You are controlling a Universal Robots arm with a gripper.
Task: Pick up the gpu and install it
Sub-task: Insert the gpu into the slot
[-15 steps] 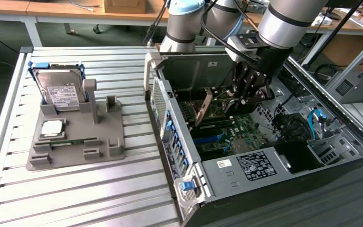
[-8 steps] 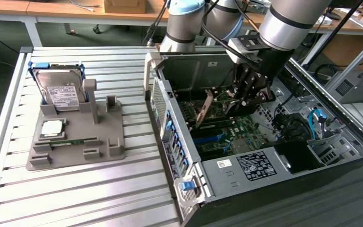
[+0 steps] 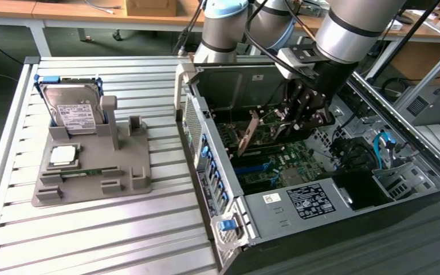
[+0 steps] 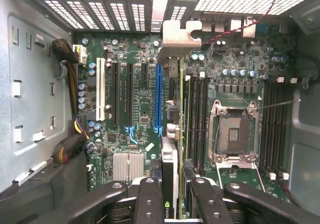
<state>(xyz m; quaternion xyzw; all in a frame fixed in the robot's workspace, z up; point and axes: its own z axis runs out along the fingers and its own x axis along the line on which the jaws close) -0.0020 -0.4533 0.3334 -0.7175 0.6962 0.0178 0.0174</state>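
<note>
My tool (image 4: 170,196) grips the gpu (image 4: 170,169) edge-on inside the computer case (image 3: 204,132), its bracket toward the case's rear grille, aligned over the motherboard (image 4: 140,108) slots.

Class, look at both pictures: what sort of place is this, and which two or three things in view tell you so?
Probably a robotics lab or workshop test bench. An open computer case lies on a slatted metal table, a grey fixture holds a hard drive, and the gripper holds the gpu over the motherboard.
</note>
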